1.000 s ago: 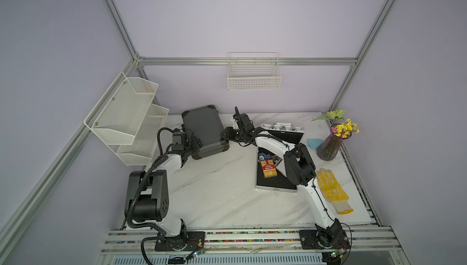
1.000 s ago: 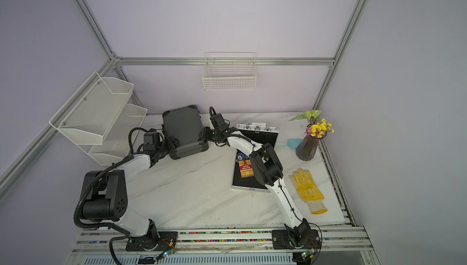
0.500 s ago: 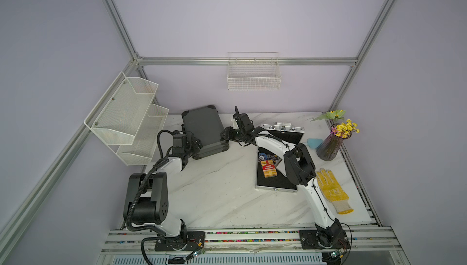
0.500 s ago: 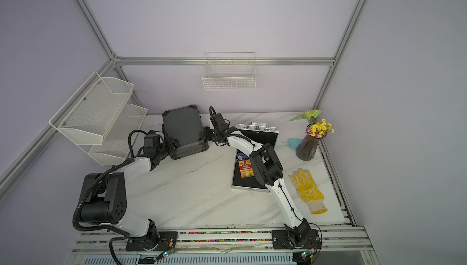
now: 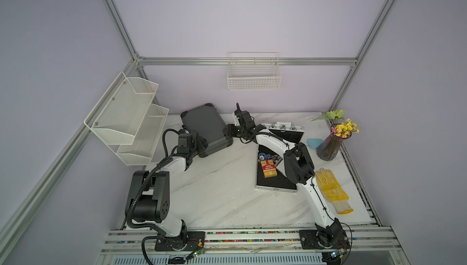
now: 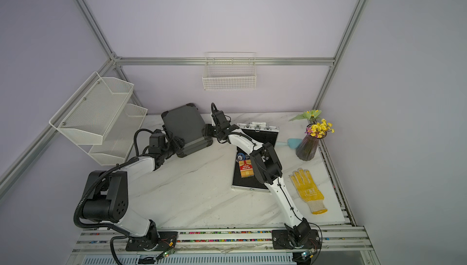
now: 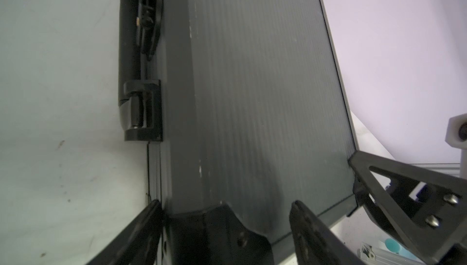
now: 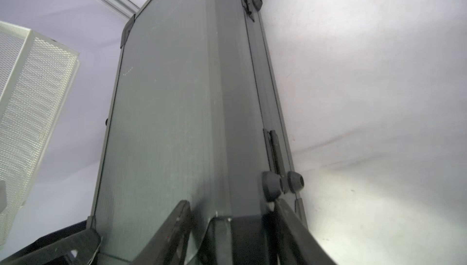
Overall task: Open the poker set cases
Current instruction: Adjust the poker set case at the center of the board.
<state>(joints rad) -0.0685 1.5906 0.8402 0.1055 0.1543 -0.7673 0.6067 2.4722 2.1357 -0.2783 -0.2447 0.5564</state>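
The larger poker set case, dark grey, lies shut at the back left of the table. My left gripper is open around its near left corner guard, with one finger by the handle side and the other on the lid face. My right gripper is part open around the near right corner, with one finger on the lid and the other by a rubber foot. The smaller silver case lies open on the right, its lid propped up at the back.
A red card box and chips lie in the open silver case. A vase of flowers, a teal object and a yellow glove sit at the right. A white mesh shelf hangs left; a wire basket is on the back wall.
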